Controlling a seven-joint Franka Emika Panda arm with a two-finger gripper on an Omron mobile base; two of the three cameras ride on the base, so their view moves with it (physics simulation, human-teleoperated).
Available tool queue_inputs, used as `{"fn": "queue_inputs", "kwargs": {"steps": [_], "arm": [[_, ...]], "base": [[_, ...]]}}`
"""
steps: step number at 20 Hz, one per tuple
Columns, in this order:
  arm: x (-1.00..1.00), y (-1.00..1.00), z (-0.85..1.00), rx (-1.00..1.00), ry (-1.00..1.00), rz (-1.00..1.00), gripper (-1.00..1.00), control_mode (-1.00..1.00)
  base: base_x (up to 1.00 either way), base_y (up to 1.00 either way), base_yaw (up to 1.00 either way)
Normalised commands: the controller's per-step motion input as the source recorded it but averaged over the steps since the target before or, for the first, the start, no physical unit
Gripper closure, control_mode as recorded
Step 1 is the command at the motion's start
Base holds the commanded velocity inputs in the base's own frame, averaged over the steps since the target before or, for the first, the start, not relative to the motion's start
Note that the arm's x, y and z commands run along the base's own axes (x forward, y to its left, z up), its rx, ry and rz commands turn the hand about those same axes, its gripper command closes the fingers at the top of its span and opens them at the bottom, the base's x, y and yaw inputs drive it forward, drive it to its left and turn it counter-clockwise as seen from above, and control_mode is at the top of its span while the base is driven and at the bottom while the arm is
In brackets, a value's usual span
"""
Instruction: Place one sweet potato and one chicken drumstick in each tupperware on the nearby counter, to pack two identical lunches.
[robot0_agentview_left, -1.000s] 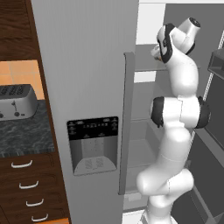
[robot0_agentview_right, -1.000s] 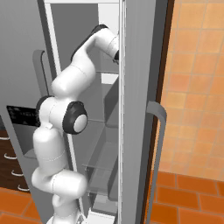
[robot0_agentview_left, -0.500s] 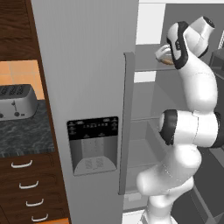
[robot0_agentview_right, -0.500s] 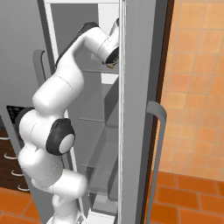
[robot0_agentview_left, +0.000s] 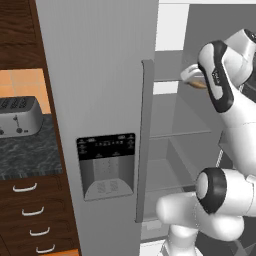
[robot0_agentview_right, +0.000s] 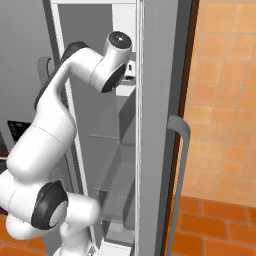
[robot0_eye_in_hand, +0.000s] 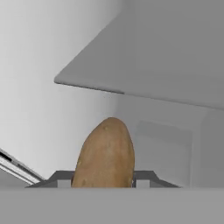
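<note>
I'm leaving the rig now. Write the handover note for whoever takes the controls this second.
Tool: shut on the sweet potato, seen close up in the hand view, against the grey fridge interior.
Arm: reaching into the open fridge at upper-shelf height.
Counter: to the left of the fridge, with the silver toaster on it. No tupperware in sight from here.
Done: one sweet potato is gripped.
Left: draw the arm out of the fridge, carry the potato to a tupperware on the counter, then fetch the other items. How much is already packed cannot be told.
</note>
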Motion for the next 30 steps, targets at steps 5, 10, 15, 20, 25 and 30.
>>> {"fn": "queue_inputs", "kwargs": {"steps": [5,10,15,20,25,30], "arm": [[-1.00,0.20,0.02,0.00,0.03,0.00,1.00,-1.00],[-1.00,0.27,0.00,0.00,0.05,-0.07,1.00,-1.00],[-1.00,0.66,0.00,0.00,0.00,-0.29,1.00,-1.00],[-0.85,0.85,0.00,0.00,0.00,-0.29,1.00,-1.00],[-0.38,0.28,0.00,-0.01,-0.02,-0.07,1.00,-1.00],[0.00,0.00,0.00,0.00,0.00,0.00,1.00,-1.00]], "base": [[0.00,0.00,0.00],[0.00,0.00,0.00],[0.00,0.00,0.00],[0.00,0.00,0.00],[0.00,0.00,0.00],[0.00,0.00,0.00]]}}
